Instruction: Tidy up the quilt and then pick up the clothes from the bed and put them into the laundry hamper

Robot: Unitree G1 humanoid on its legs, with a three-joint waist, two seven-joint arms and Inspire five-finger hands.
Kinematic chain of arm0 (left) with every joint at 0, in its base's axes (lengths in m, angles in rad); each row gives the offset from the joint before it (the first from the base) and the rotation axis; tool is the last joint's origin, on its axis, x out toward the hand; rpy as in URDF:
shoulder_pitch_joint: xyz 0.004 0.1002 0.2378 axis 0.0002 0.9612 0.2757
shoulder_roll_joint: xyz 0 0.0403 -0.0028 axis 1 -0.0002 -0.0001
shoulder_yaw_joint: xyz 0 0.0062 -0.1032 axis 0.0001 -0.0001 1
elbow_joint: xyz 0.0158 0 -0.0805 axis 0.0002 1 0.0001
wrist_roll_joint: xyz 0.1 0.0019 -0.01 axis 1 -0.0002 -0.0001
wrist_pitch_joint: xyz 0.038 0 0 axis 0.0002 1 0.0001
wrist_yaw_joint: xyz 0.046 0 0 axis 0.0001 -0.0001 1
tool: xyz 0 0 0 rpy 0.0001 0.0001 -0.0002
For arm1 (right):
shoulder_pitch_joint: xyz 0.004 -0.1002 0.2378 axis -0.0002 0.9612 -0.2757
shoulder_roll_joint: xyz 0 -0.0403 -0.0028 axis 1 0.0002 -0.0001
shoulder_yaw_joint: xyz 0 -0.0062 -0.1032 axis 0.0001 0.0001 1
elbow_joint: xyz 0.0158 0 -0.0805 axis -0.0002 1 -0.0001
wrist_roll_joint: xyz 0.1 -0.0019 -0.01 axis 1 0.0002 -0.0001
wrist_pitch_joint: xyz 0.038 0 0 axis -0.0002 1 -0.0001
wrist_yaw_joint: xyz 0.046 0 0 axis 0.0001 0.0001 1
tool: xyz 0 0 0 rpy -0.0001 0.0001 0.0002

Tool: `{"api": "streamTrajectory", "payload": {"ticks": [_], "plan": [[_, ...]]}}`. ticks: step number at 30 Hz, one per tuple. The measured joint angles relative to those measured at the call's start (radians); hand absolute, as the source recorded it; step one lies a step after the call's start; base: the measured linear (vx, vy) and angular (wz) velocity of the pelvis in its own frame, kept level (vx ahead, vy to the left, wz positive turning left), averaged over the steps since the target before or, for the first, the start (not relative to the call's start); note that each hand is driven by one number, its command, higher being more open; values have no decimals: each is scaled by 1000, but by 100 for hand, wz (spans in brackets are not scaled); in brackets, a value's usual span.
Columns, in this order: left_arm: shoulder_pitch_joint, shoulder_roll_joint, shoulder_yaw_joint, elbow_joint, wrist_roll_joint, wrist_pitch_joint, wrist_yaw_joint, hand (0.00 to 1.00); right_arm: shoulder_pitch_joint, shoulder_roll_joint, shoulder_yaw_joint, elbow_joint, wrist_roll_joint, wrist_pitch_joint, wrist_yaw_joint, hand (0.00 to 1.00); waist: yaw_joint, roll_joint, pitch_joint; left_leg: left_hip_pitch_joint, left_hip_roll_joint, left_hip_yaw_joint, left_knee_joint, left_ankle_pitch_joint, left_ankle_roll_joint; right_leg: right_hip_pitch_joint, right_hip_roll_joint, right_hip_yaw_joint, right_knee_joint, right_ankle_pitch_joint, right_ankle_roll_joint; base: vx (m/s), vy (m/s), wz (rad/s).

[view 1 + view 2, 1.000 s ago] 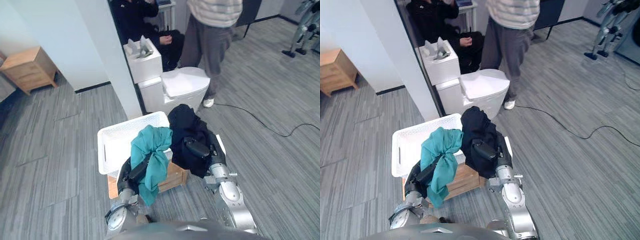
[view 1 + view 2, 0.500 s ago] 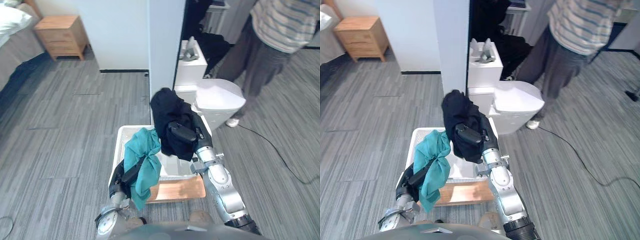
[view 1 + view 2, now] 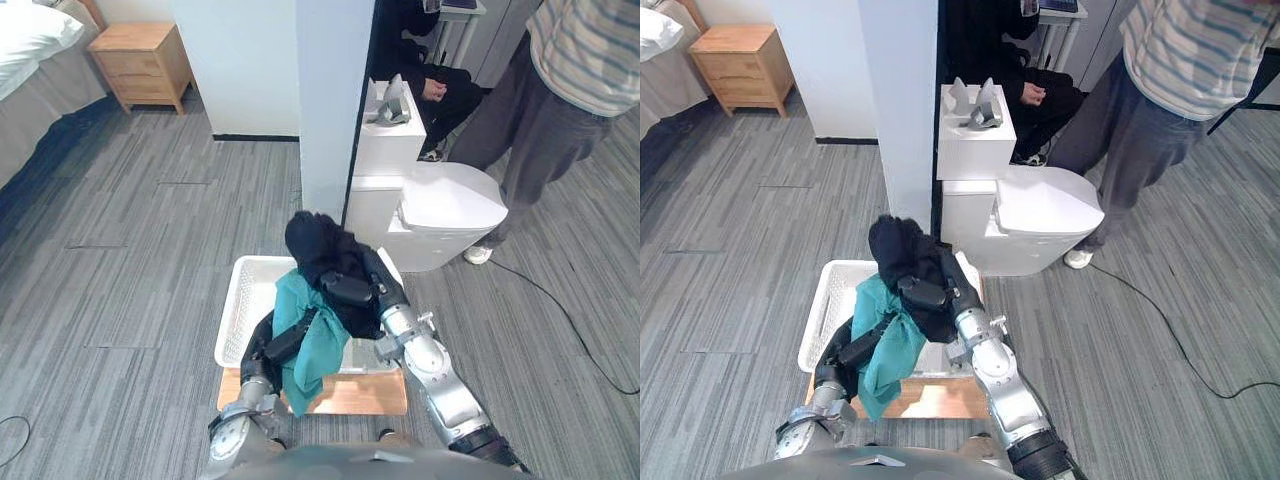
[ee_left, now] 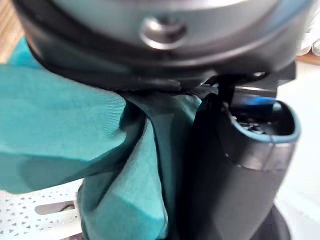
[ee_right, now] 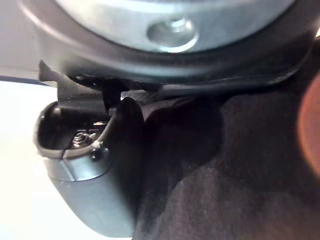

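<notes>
Grips a teal garment (image 3: 318,345) in the left hand (image 3: 283,347), with the left thumb (image 4: 230,175) pinching a fold against the palm and the rest of the cloth draped over the fingers and hanging below them. Grips a black garment (image 3: 320,245) in the right hand (image 3: 350,290), with the right thumb (image 5: 95,190) pressed into cloth that bunches above and around the fingers. Holds the two garments touching, the teal one just left of the right-hand fingers.

Hangs both over a white laundry hamper (image 3: 238,315), directly beneath the fingers of both hands; cannot tell whether the teal hem touches it. Rests the hamper on a small wooden cabinet (image 3: 365,393).

Faces, past the fingertips, a white toilet (image 3: 450,200) beside a white pillar (image 3: 335,100). Has a standing person (image 3: 545,130) well to the right of the right-hand fingers and a seated person (image 3: 420,80) behind the toilet. Has a wooden nightstand (image 3: 140,60) and a bed (image 3: 30,70) far to the left of the left-hand fingers.
</notes>
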Motion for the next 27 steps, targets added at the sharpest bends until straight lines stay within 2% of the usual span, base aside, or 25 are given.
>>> {"api": "streamTrajectory", "payload": {"ticks": [5,8,9,12,16,19,23,27], "plan": [[11,29,11,-52,-49,27,-5,0,23,4,-34,121,-10,-2,-1,0,-3,4,2,-2,-1,-12,-6,14,-2,9,-1,-17,-8,0,0,-53,-17,8],[11,81,8,-190,-205,40,-104,0,24,-10,-45,238,-13,-1,4,0,-3,4,2,-4,-6,-17,-22,33,-5,12,-2,-23,-22,4,-5,-98,-26,5],[9,98,9,-242,-246,39,-145,0,26,-16,-46,276,-14,1,6,100,-4,6,2,-3,-9,-19,-29,40,-5,12,-3,-24,-24,4,-5,-122,-21,6],[-13,139,16,-389,-387,36,-276,0,34,-34,-27,357,-50,2,11,100,-22,19,-5,0,-21,-26,-62,59,0,12,-11,-39,-24,5,-7,-112,1,9],[-49,175,25,-427,-437,32,-339,0,28,-33,-13,357,-51,2,16,100,-28,32,-13,16,-31,-25,-106,81,1,12,-11,-47,-27,8,-12,-91,15,2],[-47,195,44,-417,-437,23,-328,0,27,-25,-3,358,-51,1,19,100,-28,31,-13,18,-31,-25,-116,90,6,12,-9,-48,-31,9,-13,-50,1,0],[-53,188,56,-366,-414,-7,-264,0,27,-19,3,364,-51,1,19,100,-28,32,-14,12,-30,-30,-117,104,4,13,-2,-56,-38,10,-15,-27,-12,4],[-77,117,102,-271,-307,-44,-135,0,25,9,-27,361,-48,2,-1,100,-28,28,-16,10,-29,-33,-117,117,9,13,1,-58,-38,14,-20,-2,0,1]]}}
